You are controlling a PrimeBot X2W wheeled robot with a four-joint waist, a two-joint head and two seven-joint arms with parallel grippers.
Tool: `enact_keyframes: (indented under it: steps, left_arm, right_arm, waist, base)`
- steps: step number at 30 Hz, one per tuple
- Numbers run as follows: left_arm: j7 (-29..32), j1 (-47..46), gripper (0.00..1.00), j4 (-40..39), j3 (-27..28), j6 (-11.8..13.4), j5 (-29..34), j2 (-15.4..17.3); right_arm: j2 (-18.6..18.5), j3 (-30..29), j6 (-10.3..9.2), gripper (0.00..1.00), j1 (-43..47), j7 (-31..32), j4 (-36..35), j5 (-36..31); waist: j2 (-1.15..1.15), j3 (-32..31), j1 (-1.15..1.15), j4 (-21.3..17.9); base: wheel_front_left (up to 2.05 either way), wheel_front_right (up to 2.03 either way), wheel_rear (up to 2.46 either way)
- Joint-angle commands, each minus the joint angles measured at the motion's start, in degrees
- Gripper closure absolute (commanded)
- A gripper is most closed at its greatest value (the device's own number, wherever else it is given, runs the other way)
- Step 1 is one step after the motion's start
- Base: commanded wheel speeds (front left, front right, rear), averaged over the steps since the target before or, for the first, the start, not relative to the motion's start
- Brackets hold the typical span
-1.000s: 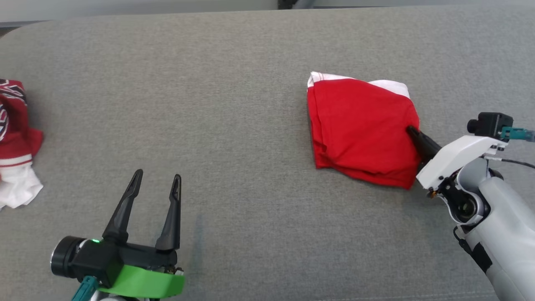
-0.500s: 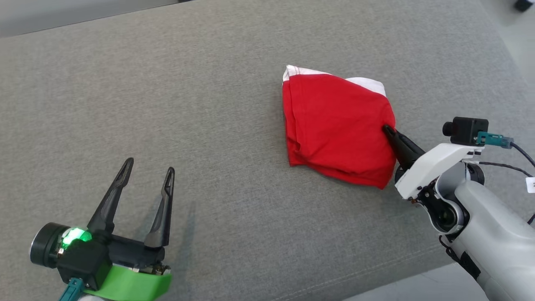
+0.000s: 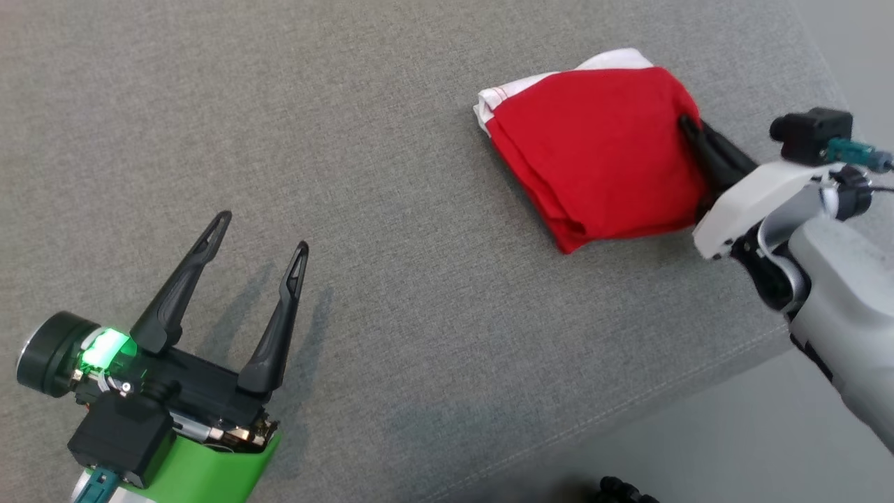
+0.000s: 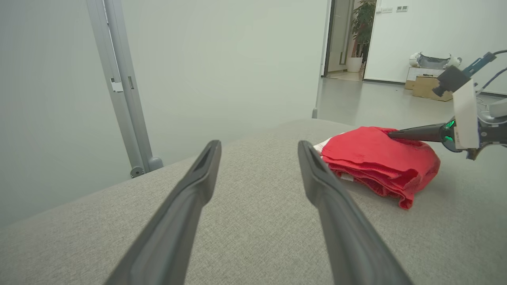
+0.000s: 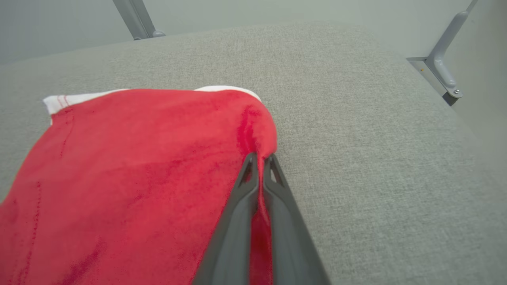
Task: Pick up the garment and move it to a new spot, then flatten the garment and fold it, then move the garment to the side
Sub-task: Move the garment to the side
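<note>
Two grippers for us: our right gripper (image 3: pixel 688 126) pinches the edge of the folded red garment (image 3: pixel 601 154) on the grey cushion (image 3: pixel 419 314), left gripper (image 3: pixel 262 230) spread wide.

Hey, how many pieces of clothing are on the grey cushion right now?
1. A folded red-and-white garment lies near the right edge of the grey cushion, its right side pinched in the shut right pincer. More could lie beyond the camera frames.

The garment (image 3: pixel 601 154) is red with white trim, folded into a layered bundle. It lies on the grey padded surface (image 3: pixel 363 175), near the right edge
</note>
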Motion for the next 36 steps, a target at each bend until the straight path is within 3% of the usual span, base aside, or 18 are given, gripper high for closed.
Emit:
enact_keyframes:
  steps: [1,9,15,22,36]
  left_arm:
    - [-0.14,-2.3,0.0,-1.3,-0.51,-0.2,-0.08,1.49]
    - [-0.14,-6.43,0.0,-7.16,-1.3,-0.2,-0.92,5.2]
    - [-0.14,-7.87,0.0,-10.73,-0.8,-0.2,-1.54,7.2]
    - [-0.14,-6.99,0.0,-12.02,-0.18,-0.2,-1.9,7.73]
    - [-0.14,-6.18,0.0,-12.18,-0.18,-0.2,-2.23,9.0]
  right_arm:
    - [-0.56,-0.4,-0.02,1.0,-3.23,-0.98,1.29,-2.14]
    - [-0.57,-7.54,-0.02,1.0,-13.12,-2.96,8.75,-11.43]
    - [-1.52,-17.94,-0.05,1.0,-16.78,-3.35,12.89,-18.89]
    - [-2.22,-33.67,-0.06,1.0,-13.23,-3.26,9.61,-29.49]
    - [1.39,-50.31,-0.06,1.0,-8.25,-2.52,3.42,-44.76]
  waist:
    - [0.0,6.7,0.0,0.42]
    - [0.0,13.98,0.0,1.48]
    - [0.0,16.98,0.0,2.12]
    - [0.0,17.41,0.0,2.5]
    - [0.0,18.24,0.0,3.86]
  base:
    - [0.0,0.0,0.0]
    - [0.0,0.0,0.0]
    - [0.0,0.0,0.0]
    - [0.0,0.0,0.0]
    - [0.0,0.0,0.0]
